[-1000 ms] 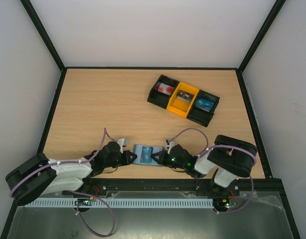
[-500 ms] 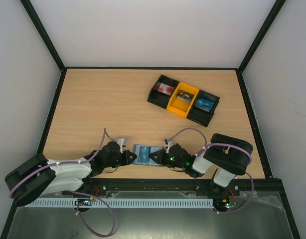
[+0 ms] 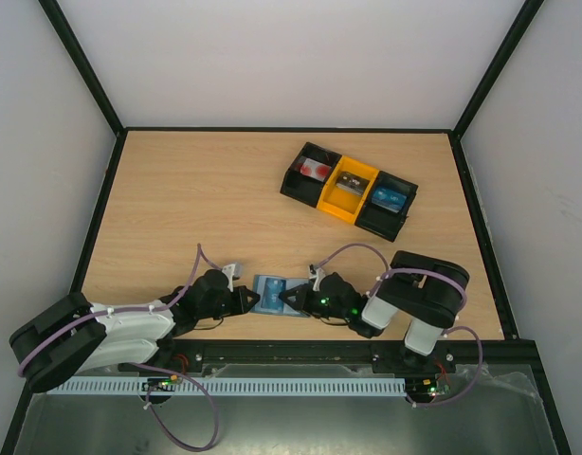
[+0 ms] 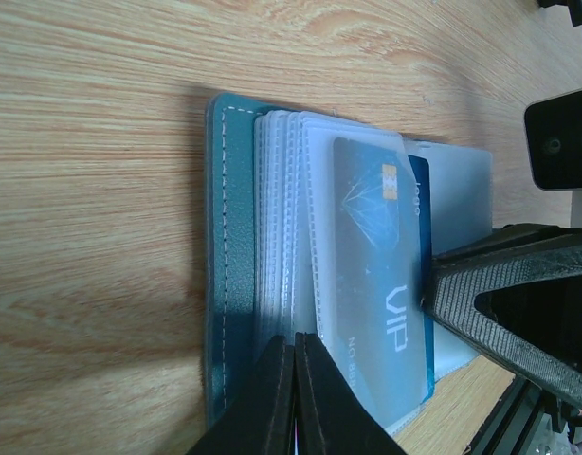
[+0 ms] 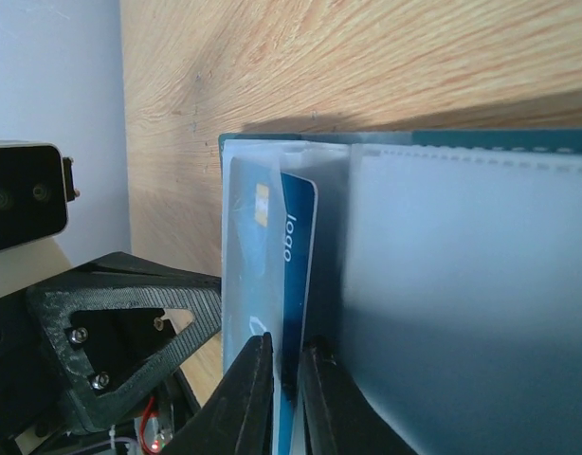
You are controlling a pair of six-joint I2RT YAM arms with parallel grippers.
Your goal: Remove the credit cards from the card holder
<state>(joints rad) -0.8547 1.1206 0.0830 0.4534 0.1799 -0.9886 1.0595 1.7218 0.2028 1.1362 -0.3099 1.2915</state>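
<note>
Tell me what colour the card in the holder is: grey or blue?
Blue, the VIP card with the gold chip; in the card holder the frosted sleeve makes it look grey, and only a narrow strip sticks out.

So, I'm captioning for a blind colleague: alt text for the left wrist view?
An open card holder lies on a wooden table, its clear sleeves fanned, a blue VIP card in the top one. The left gripper is shut at the sleeves' bottom edge; a right gripper finger sits at the card's right edge.
</note>
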